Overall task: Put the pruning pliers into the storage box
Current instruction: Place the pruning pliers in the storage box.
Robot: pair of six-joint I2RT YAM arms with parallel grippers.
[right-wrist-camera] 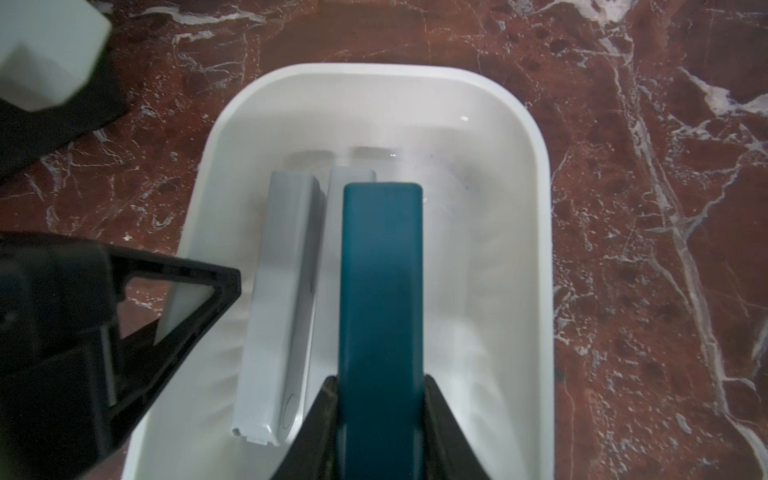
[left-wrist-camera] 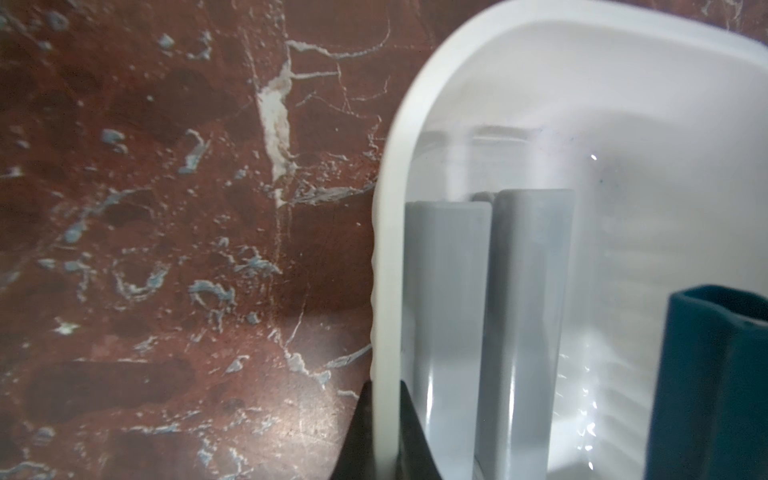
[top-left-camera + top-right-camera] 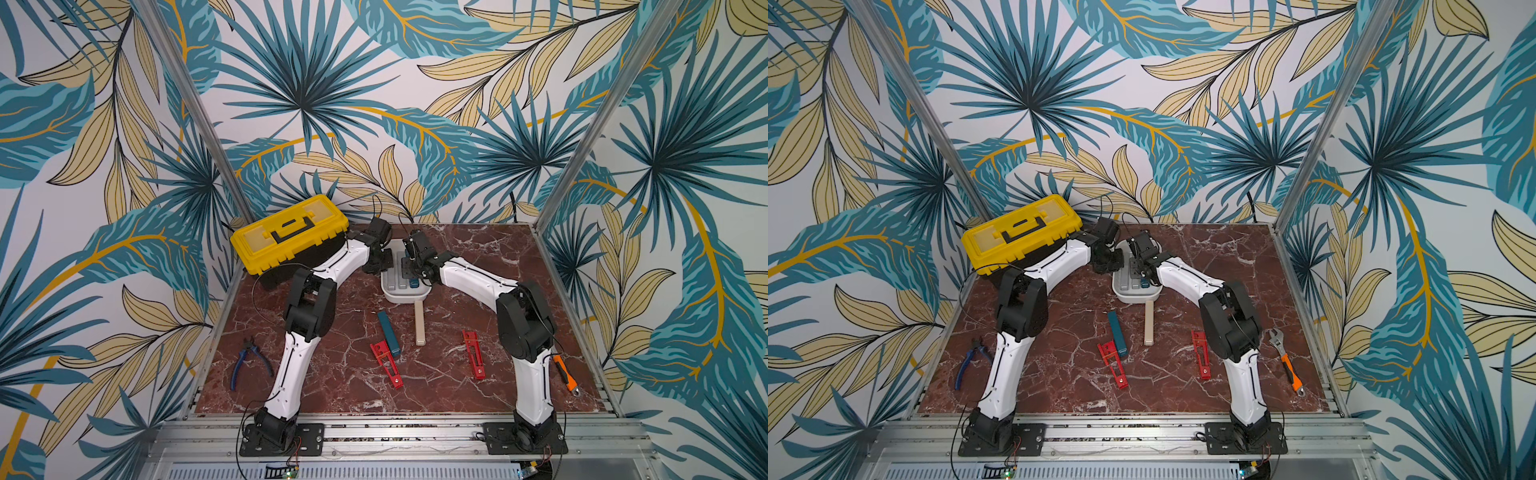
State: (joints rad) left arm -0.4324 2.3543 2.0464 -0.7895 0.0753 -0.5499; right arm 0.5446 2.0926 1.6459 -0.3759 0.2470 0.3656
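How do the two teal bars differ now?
The held teal bar sits in the right pincer; the loose teal bar is ungripped. The held one is over the box; the loose one lies on the table, beside a red bar. Both are slim, straight, teal.

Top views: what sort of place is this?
Probably a staged robot test cell, not a real workshop: leaf-print wall panels on aluminium posts, a marble-look tabletop, two arms bolted to a front rail.
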